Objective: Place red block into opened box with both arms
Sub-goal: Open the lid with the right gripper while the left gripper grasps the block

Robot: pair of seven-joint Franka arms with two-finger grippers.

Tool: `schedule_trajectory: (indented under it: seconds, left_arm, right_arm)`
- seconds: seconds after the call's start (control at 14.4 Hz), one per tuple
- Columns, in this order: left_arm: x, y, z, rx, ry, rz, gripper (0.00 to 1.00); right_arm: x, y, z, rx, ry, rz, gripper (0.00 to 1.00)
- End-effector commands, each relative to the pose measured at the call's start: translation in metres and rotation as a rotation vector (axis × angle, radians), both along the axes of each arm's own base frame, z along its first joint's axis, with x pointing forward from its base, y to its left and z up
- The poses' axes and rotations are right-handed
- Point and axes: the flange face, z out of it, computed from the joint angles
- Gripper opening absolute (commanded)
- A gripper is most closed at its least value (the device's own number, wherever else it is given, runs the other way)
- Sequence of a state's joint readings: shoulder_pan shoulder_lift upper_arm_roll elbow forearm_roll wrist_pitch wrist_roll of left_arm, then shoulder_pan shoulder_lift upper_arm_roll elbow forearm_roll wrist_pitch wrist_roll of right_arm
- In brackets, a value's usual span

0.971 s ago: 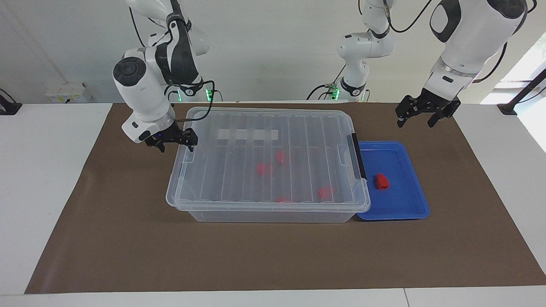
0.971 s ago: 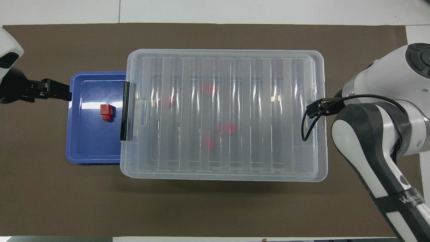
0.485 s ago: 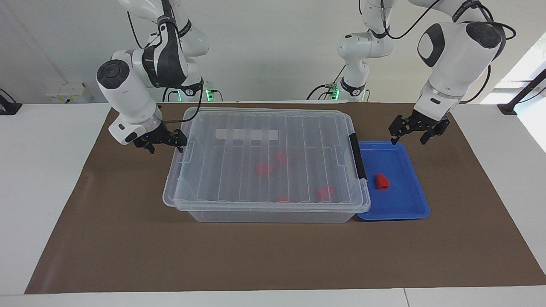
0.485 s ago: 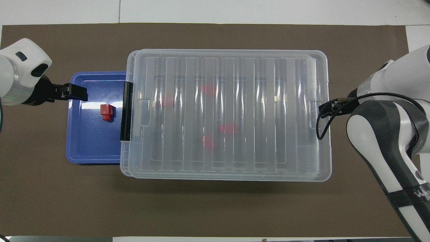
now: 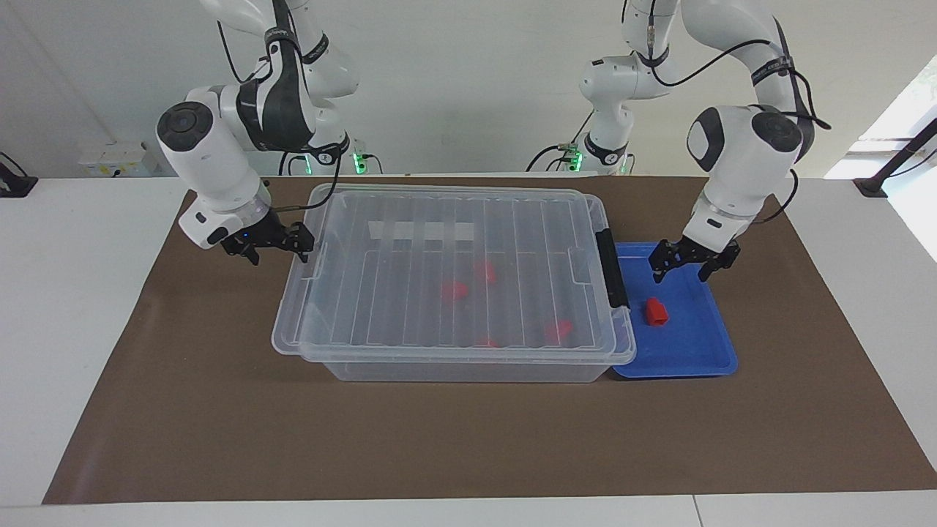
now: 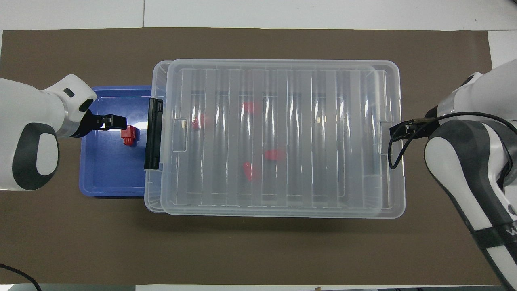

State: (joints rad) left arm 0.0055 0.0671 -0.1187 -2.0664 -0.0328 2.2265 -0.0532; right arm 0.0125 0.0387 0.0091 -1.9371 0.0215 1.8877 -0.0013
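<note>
Brown mat [image 5: 468, 439] across white table [image 5: 73, 329]. Clear box [image 5: 468, 366] mid-mat, ribbed lid [image 5: 439, 271] on top but slid toward right arm's end, overhanging that rim; black latch bar [image 5: 612, 268] at left arm's end. Blurred red pieces [image 5: 454, 290] visible through lid, inside box. Blue tray [image 5: 703, 359] touching box at left arm's end. Right arm [image 5: 212, 161] reaching down at lid's overhanging end, right gripper [image 5: 268, 247] at lid's edge tab, jaws spread; contact with lid: cannot tell. Left arm [image 5: 739, 161] over tray, left gripper [image 5: 685, 265] hanging above tray just robot-side of block, jaws spread, pinching nothing. Red block [image 5: 655, 312] on tray floor, near latch bar, outside box, clear of fingertips.
</note>
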Motion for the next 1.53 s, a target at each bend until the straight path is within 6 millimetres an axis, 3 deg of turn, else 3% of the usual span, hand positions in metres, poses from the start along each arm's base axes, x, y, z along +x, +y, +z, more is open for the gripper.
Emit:
schedule_trajectory:
  seconds: [0.0,0.28,0.49,0.55,0.62,0.69,0.76,0.9,1.11,1.25,1.46]
  left_arm:
    - [0.004,-0.003,-0.040,-0.018,-0.021,-0.005,1.00]
    - [0.013,0.002,-0.084,-0.023,-0.026,0.002,1.00]
    - [0.011,0.005,-0.094,-0.018,-0.019,-0.015,0.89]
    - [0.009,0.006,-0.096,-0.018,-0.013,-0.015,0.76]
    - [0.007,0.006,-0.097,-0.017,-0.007,-0.015,0.55]
    - [0.004,0.006,-0.099,-0.016,-0.001,-0.015,0.33]
    - [0.002,0.007,-0.100,-0.015,0.007,-0.011,0.01]
    - [-0.001,0.007,-0.100,-0.014,0.015,-0.007,0.00]
    - [-0.003,0.010,-0.083,-0.011,0.032,-0.001,0.00]
    - [-0.001,0.024,-0.057,-0.010,-0.005,0.023,0.00]
    - [0.010,0.026,0.006,-0.009,0.011,0.024,0.00]
  right_arm:
    - [-0.006,-0.013,0.000,0.004,-0.017,0.011,1.00]
    - [-0.005,-0.031,0.002,0.006,-0.019,0.027,1.00]
    - [-0.005,-0.052,0.002,0.009,-0.022,0.036,1.00]
    - [-0.005,-0.056,0.002,0.010,-0.022,0.033,1.00]
    - [-0.005,-0.056,0.002,0.010,-0.022,0.039,1.00]
    - [-0.005,-0.059,0.002,0.011,-0.024,0.044,1.00]
    - [-0.006,-0.065,0.001,0.011,-0.023,0.041,1.00]
    - [-0.006,-0.071,0.001,0.013,-0.023,0.053,1.00]
    - [-0.007,-0.090,0.003,0.013,-0.027,0.056,1.00]
    - [-0.007,-0.100,0.004,0.003,-0.030,0.064,1.00]
    - [-0.007,-0.105,0.005,0.002,-0.030,0.073,1.00]
